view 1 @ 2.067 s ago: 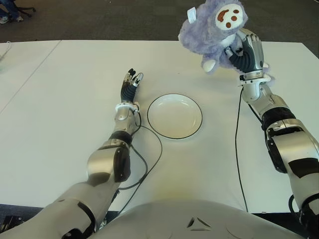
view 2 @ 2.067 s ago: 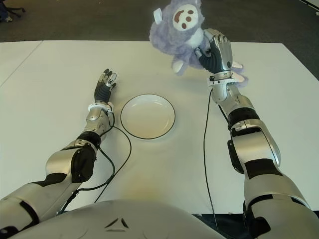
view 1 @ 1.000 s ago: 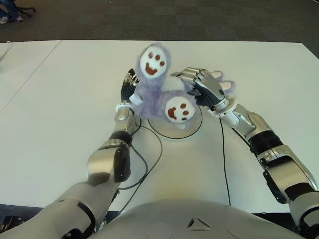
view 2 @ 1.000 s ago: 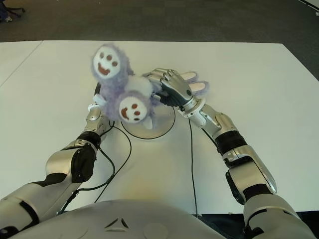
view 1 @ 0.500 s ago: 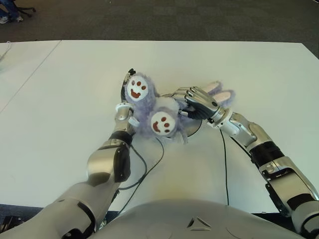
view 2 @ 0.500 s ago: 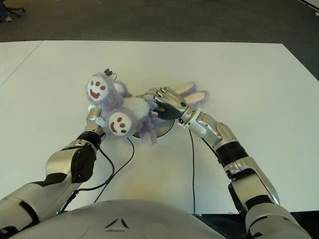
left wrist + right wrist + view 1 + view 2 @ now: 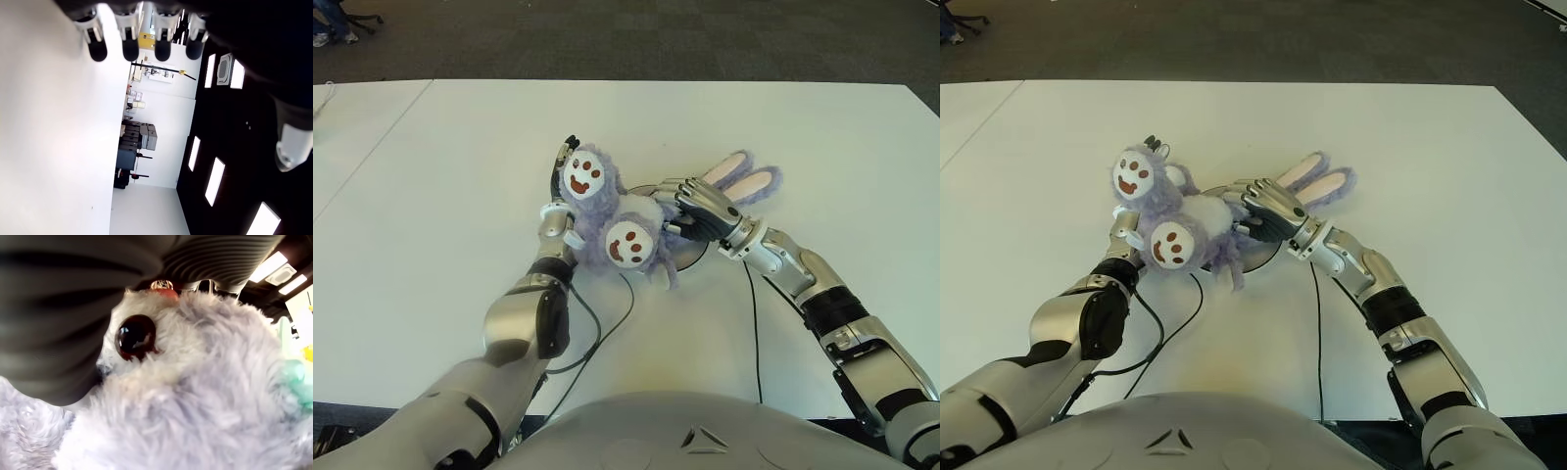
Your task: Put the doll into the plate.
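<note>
The doll (image 7: 625, 223), a fluffy purple rabbit, lies across the white plate (image 7: 698, 252) at the table's middle. Only a strip of the plate's dark rim shows. Its two smiley-faced feet point toward my left arm, and its pink-lined ears (image 7: 746, 182) stick out past the plate's far right side. My right hand (image 7: 697, 209) lies over the doll's body with its fingers curled into the fur; the right wrist view is filled with fur (image 7: 195, 396). My left hand (image 7: 566, 157) shows just left of the plate, partly hidden behind one foot, with its fingers (image 7: 129, 46) straight.
A black cable (image 7: 607, 328) loops on the white table (image 7: 431, 196) near my left forearm. A second cable (image 7: 754, 323) runs along my right arm. Dark floor (image 7: 607, 39) lies beyond the table's far edge.
My right hand swung the doll from high at the far right down onto the plate. In the last half second the doll settled and its ears shifted farther out.
</note>
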